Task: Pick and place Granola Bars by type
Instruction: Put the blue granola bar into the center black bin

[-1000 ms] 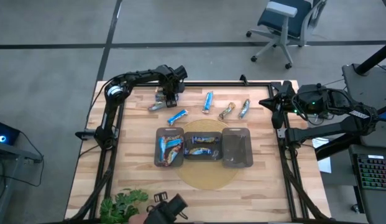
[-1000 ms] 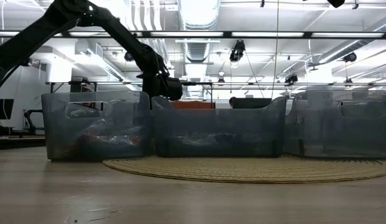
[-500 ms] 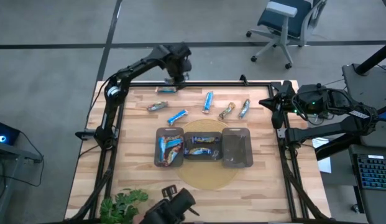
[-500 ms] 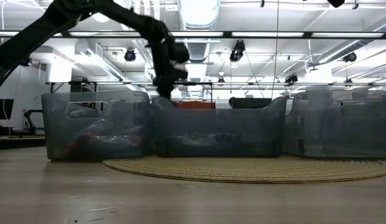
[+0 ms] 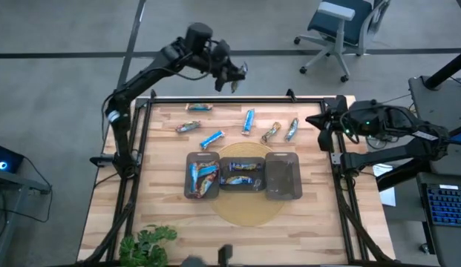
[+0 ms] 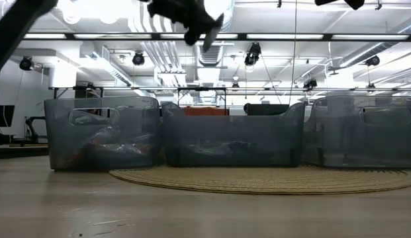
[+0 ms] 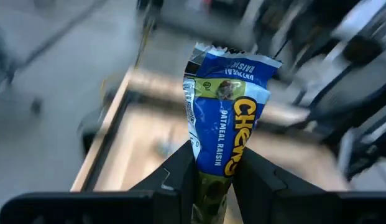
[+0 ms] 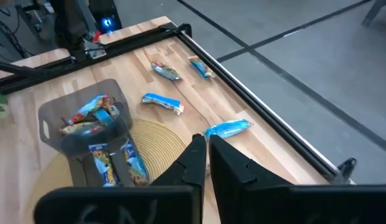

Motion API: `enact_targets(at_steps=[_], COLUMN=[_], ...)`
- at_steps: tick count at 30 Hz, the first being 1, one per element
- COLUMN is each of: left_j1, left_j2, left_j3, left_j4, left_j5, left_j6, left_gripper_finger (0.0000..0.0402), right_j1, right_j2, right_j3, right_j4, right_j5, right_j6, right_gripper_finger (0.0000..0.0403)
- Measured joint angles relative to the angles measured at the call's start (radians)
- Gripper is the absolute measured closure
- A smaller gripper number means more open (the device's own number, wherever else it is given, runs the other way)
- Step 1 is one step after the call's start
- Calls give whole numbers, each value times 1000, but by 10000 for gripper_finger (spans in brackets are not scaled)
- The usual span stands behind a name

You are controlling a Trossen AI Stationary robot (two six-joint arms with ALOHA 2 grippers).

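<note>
My left gripper (image 5: 231, 76) is raised high over the table's far edge, shut on a blue granola bar (image 7: 227, 106). Several other granola bars lie flat along the far half of the table: mixed-coloured ones (image 5: 199, 107) (image 5: 188, 127) (image 5: 271, 132) (image 5: 292, 128) and blue ones (image 5: 211, 138) (image 5: 249, 120). Three dark trays stand in a row on a round woven mat (image 5: 245, 208). The left tray (image 5: 188, 159) and the middle tray (image 5: 241, 162) hold bars. My right gripper (image 8: 206, 148) waits shut above the table's right edge. My left gripper pinches the blue bar between its two fingers (image 7: 180, 168) around the middle of the wrapper (image 7: 212, 163). The bar lies across the fingers, sticking out on both sides of them. The bar's crimped ends point away from the gripper. The bar is lifted clear of the table.
The right tray (image 5: 283, 176) shows no bars. Black frame rails (image 5: 252, 99) run along the table's far and side edges. A potted plant (image 5: 145, 243) sits at the near left corner. An office chair (image 5: 338, 30) stands on the floor beyond the table.
My left gripper has risen from the table's far left area, carrying the blue bar up and toward the right, past the far edge. It has tipped from pointing down to nearly level. The bar is lifted clear; a mixed-coloured bar stays where the gripper was.
</note>
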Motion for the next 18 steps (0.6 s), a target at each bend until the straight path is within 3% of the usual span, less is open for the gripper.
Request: enact_targets(at_steps=[8,18], left_j1=[-61,-147], left_j2=[-156,-207], left_j3=[-174,-298], left_j4=[460,675], left_j5=[111,108], left_j6=[-193,-302], left_gripper_finger=[324,324], right_j1=[0,0], right_j2=[60,132], right_j3=[0,0], right_j4=[145,336], right_j5=[-20,-31], right_j6=[9,15], right_gripper_finger=[322,193])
